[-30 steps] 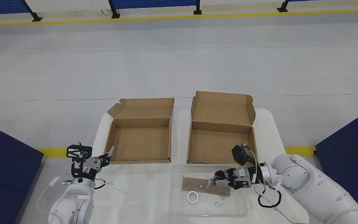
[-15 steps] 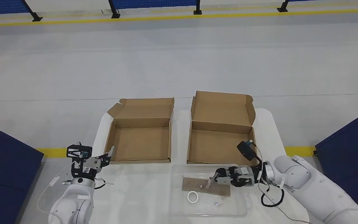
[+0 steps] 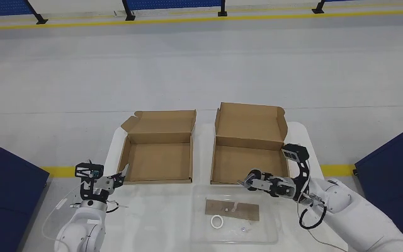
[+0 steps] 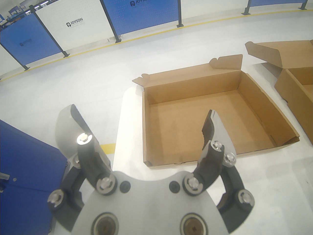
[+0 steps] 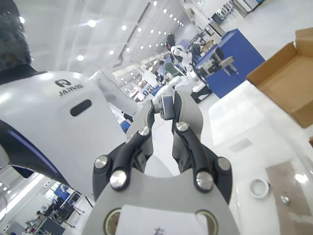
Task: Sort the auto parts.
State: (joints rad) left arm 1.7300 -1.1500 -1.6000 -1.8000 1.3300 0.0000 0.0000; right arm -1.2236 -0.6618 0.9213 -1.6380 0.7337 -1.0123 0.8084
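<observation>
- Step in hand, as I read it: carrying one part from tray to box. The right gripper (image 5: 163, 106) is clamped narrow on a small grey metal part (image 5: 168, 111), pinched between the fingertips.
- In the top view the right gripper (image 3: 246, 183) sits over the near wall of the right-hand open brown cardboard box (image 3: 249, 165), just beyond the far edge of the clear plastic tray (image 3: 196, 214).
- Next move probably calls for travel farther in over the box floor, then a low release so the part doesn't bounce out. The box has low walls and its lid flap stands up at the far side.
- Left in the tray: a flat brown rectangular pad (image 3: 232, 209), a white ring (image 3: 217, 221) and a tiny metal nut (image 3: 243, 229) near it. More picks to go.
- The left gripper (image 4: 141, 113) is spread wide and holds nothing. It hangs at the near left corner of the table, just off the left-hand open brown cardboard box (image 4: 207, 123), whose floor is bare.
- Surface: white table with rounded corners (image 3: 160, 205), glossy. The boxes sit side by side at the far half, with the tray near right.
- Room: pale factory floor (image 3: 189, 69), a yellow floor line (image 3: 189, 19), and blue and white partition panels (image 4: 137, 5) behind it.
</observation>
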